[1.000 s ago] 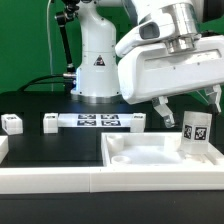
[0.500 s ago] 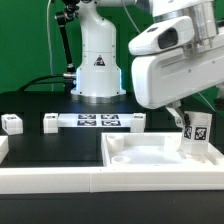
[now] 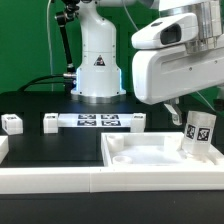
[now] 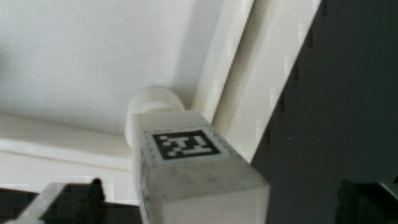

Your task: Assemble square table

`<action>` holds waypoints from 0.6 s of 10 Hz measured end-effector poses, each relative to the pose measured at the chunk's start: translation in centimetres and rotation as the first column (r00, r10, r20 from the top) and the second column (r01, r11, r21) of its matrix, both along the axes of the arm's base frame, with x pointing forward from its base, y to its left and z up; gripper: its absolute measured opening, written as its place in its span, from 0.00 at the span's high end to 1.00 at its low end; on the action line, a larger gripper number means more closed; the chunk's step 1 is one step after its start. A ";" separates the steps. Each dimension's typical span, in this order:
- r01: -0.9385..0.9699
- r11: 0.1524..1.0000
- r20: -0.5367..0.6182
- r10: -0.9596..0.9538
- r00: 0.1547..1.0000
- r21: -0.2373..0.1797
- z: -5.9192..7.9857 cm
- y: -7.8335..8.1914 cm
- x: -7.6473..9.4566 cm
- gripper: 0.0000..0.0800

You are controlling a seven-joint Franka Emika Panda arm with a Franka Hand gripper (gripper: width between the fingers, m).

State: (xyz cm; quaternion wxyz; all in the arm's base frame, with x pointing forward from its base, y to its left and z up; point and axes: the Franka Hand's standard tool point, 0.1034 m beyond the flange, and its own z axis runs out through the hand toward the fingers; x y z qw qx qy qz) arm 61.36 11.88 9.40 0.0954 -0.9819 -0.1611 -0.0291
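Note:
The square table's white tray-like top lies at the exterior view's right, behind the front rail. A white peg leg with a black-and-white tag stands in its right corner, leaning a little. My gripper hangs just above that leg, jaws wide. In the wrist view the leg rises from the top's inner corner by the raised rim. It sits between the dark fingertips of my gripper, with a gap on either side. Nothing is held.
The marker board lies mid-table in front of the robot base. Another tagged leg lies flat at the exterior view's far left. A long white border rail runs along the front edge.
The arm has swung toward the exterior view's right and now sits over the leg. The leg leans slightly more than before. The jaws stayed wide.

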 end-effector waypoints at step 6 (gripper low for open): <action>0.024 1.000 -0.011 -0.024 1.000 0.000 -0.2 0.0 -0.1 0.19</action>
